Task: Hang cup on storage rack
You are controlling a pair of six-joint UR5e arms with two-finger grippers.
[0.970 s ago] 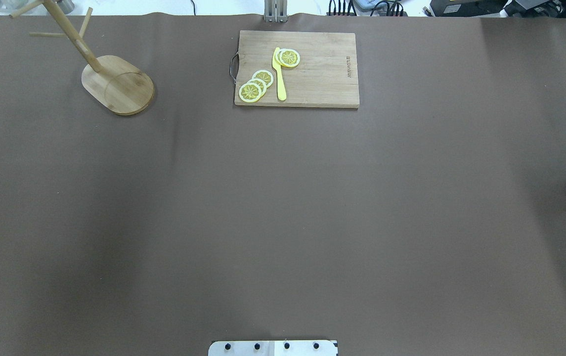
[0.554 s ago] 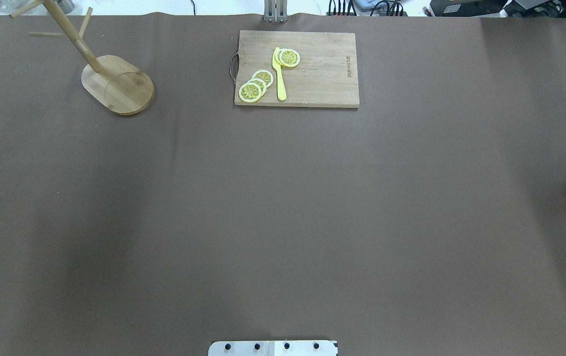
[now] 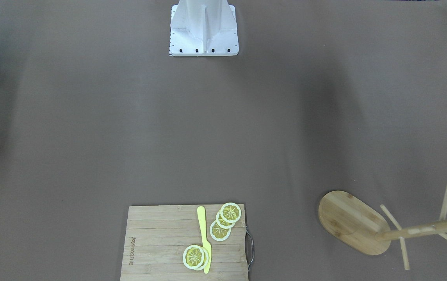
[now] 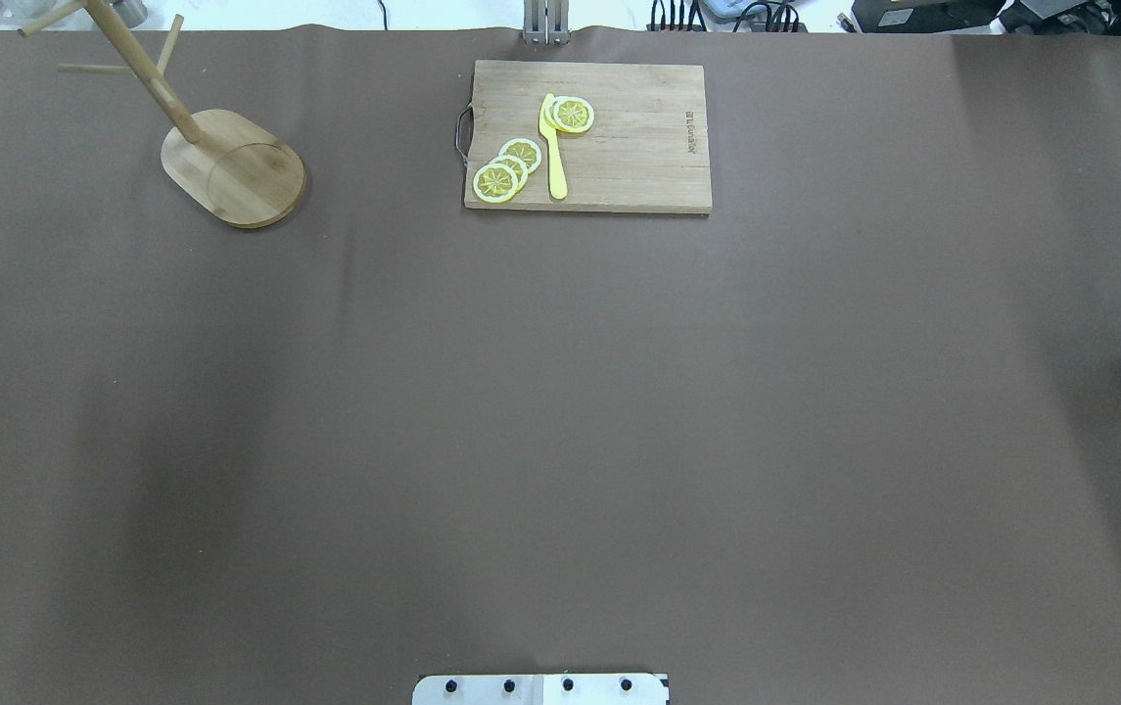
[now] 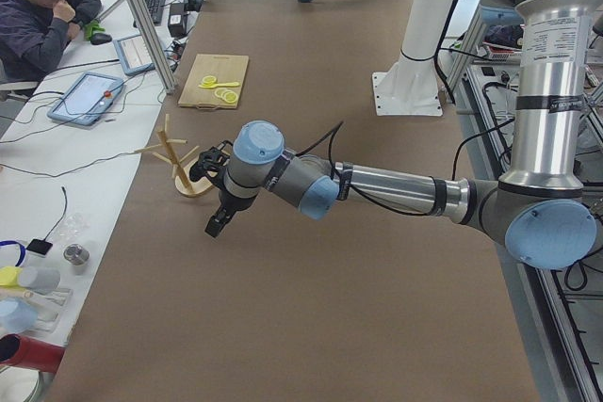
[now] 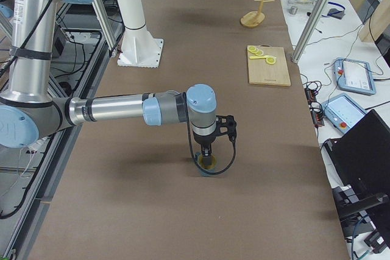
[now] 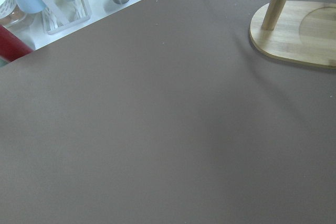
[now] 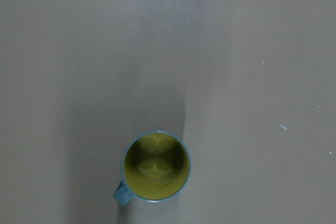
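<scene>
The cup (image 8: 156, 166) stands upright on the table (image 8: 236, 51), with the right gripper (image 6: 208, 150) just above it. The left gripper (image 5: 215, 225) hangs near the rack (image 4: 237, 171). I cannot tell whether the 2 claws are apart or together.

Overhead and front-facing views face each other, sharing the storage rack (image 4: 247, 181).

I see a brown table (image 3: 90, 136) with a white metal robot base (image 3: 203, 35) at top centre. Near the bottom edge, a rectangular wooden cutting board (image 3: 157, 242) holds a yellow plastic knife (image 3: 204, 234) and lemon slices (image 3: 231, 212); a light bamboo mug tree (image 3: 348, 218) stands at lower right.
</scene>
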